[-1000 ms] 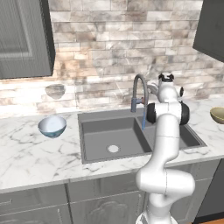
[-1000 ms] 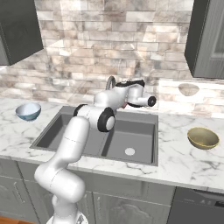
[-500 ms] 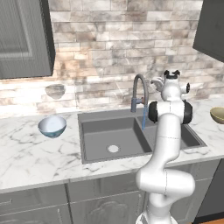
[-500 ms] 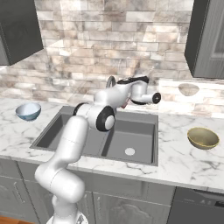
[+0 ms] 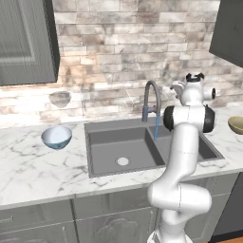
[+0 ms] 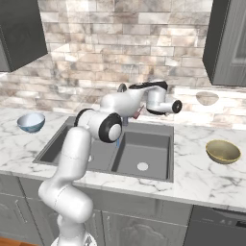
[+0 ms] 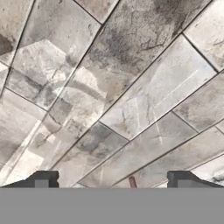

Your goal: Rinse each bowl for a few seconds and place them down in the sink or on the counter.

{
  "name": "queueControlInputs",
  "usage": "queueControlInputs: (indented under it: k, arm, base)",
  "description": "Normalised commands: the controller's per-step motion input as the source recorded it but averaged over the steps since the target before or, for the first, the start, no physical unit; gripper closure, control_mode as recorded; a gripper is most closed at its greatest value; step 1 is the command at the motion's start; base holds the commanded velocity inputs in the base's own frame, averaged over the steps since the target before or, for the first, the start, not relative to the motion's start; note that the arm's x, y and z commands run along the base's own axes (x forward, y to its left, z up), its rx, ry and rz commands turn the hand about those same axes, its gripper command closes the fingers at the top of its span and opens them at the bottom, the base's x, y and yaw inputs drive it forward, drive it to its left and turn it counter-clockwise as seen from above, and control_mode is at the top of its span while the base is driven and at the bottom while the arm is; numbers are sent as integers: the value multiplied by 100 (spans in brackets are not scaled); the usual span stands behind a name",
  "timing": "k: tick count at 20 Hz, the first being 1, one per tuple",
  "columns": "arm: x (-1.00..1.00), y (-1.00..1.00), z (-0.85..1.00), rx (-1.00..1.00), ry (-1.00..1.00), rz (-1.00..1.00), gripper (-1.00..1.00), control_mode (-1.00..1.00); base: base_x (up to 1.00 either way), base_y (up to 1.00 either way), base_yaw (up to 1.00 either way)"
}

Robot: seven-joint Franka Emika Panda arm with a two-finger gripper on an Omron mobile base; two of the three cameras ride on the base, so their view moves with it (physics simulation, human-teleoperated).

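Left base view: pale blue bowl [image 5: 56, 136] on the counter [image 5: 38, 171] left of the sink [image 5: 123, 151]. Right base view adds the whole olive-tan bowl [image 6: 223, 151], right of the sink. Hand view: gripper [image 7: 114, 179] spread wide, empty, facing stone wall tiles [image 7: 131, 87].

Even, diffuse rendered lighting; all views slightly soft, with strong wide-angle fanning of the tiles in the hand view. A warm bright patch falls on the stone backsplash [image 5: 71, 90] under the upper cabinet [image 5: 26, 42]. Glossy wall tiles carry faint reflections. The sink [image 5: 118, 147] basins are shaded dark; the counter [image 6: 202, 175] is brightly lit.
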Motion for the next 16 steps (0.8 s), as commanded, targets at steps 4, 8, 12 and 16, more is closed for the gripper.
queueControlInputs:
  k: [4,8,12,16]
  arm:
    - [-52,-1,4,0,4,-2,-100,-100]
    - [-46,-6,5,0,5,-3,-100,-100]
    - [-40,-13,6,0,6,-5,-100,-100]
    - [-37,-12,7,0,5,-6,-100,-100]
  base:
    - [0,0,0]
    - [0,0,0]
    - [0,0,0]
    - [0,0,0]
